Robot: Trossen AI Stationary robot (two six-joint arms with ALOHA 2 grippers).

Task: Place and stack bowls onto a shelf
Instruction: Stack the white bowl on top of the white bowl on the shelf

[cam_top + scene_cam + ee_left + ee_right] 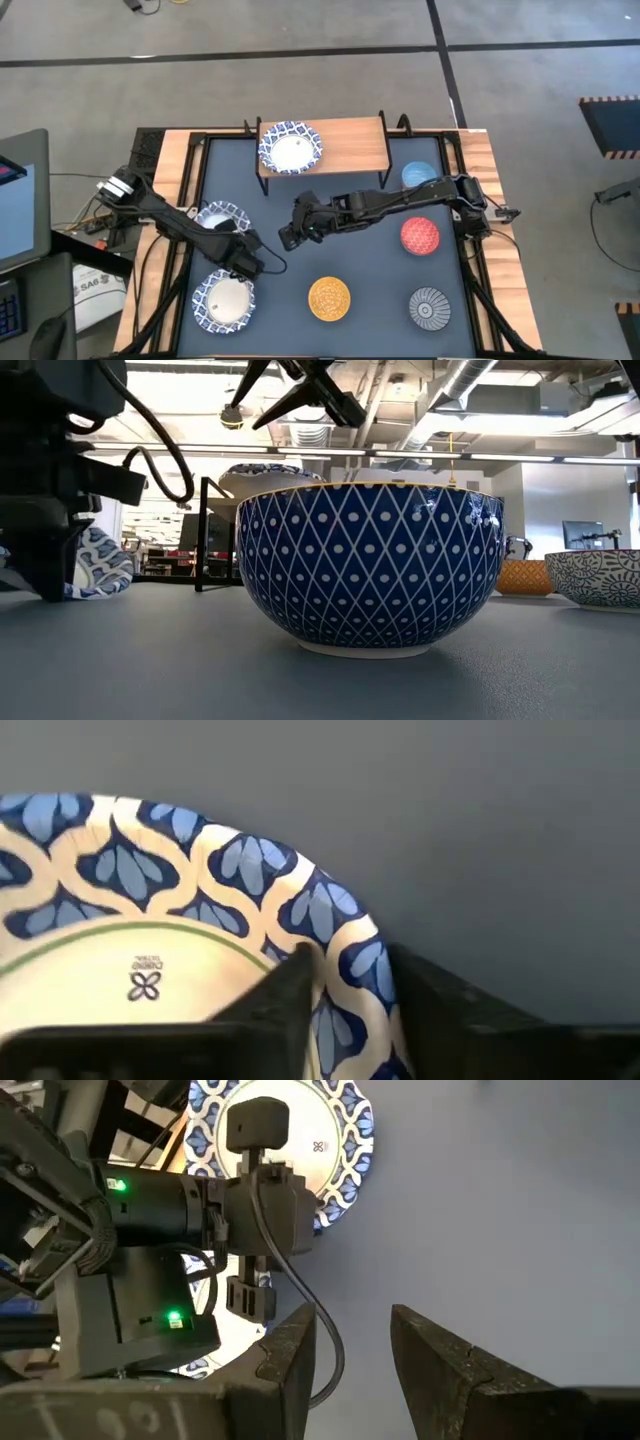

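The left gripper (pixel 246 262) straddles the rim of the rear-left patterned bowl (pixel 150 920), one finger (pixel 285 1005) inside, jaws apart. The right gripper (pixel 350 1355) hangs open above mid-table.

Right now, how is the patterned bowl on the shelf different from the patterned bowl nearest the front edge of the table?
The bowl on the shelf rests on the wooden top; the front bowl sits on the table. No gripper is at the shelf bowl; the left gripper straddles the rim of the patterned bowl behind the front one. Both are wide, blue-and-white with white centres.

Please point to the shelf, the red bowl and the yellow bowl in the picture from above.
shelf (pixel 352 142): high view, bare part of its wooden top.
red bowl (pixel 420 236): high view, middle of the bowl.
yellow bowl (pixel 329 298): high view, middle of the bowl.
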